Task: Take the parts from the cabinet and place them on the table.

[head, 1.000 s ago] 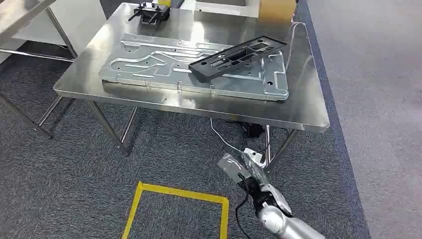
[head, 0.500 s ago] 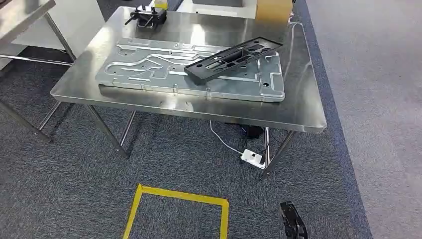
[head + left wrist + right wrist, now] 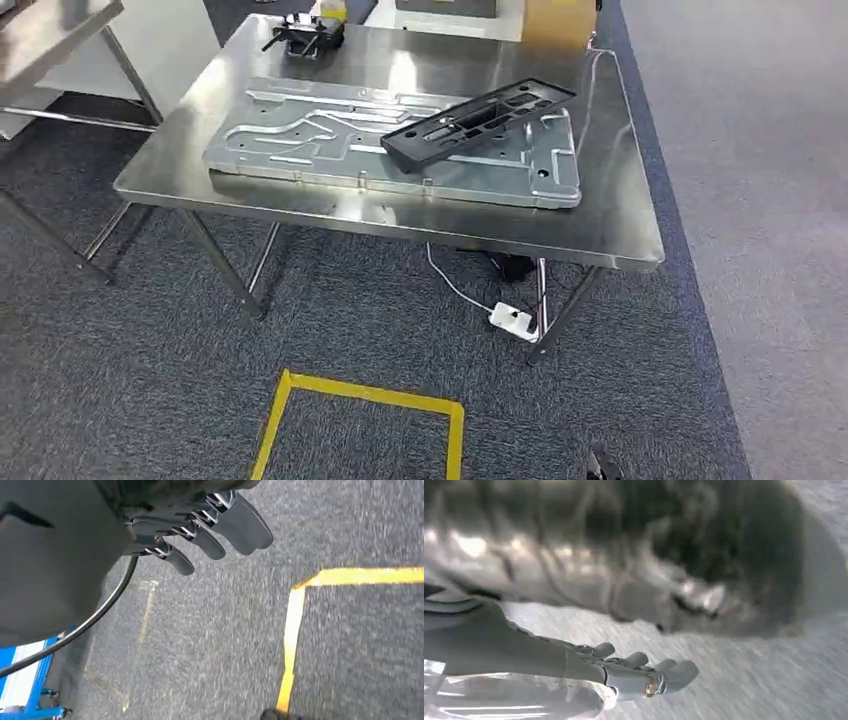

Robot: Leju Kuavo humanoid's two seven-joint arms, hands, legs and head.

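Observation:
A steel table (image 3: pixel 610 225) stands ahead of me. On it lie a large pressed metal plate (image 3: pixel 300 140) and, slanted across the plate's right end, a long black frame part (image 3: pixel 478 112). My left hand (image 3: pixel 200 530) hangs over the carpet with its fingers apart and nothing in it. In the right wrist view my right hand (image 3: pixel 624 672) stretches out low, empty, with its own shiny clear wrapping along its underside. That view is blurred.
A small black fixture (image 3: pixel 305 30) and a cardboard box (image 3: pixel 555 18) sit at the table's far edge. A white power strip (image 3: pixel 512 320) and cable lie under the table. Yellow floor tape (image 3: pixel 365 395) marks the carpet before it. Another table (image 3: pixel 50 30) stands at the left.
My right arm, raised with an empty hand a second ago, has dropped below the head view. The whole picture has shifted slightly; the things on the table have not moved.

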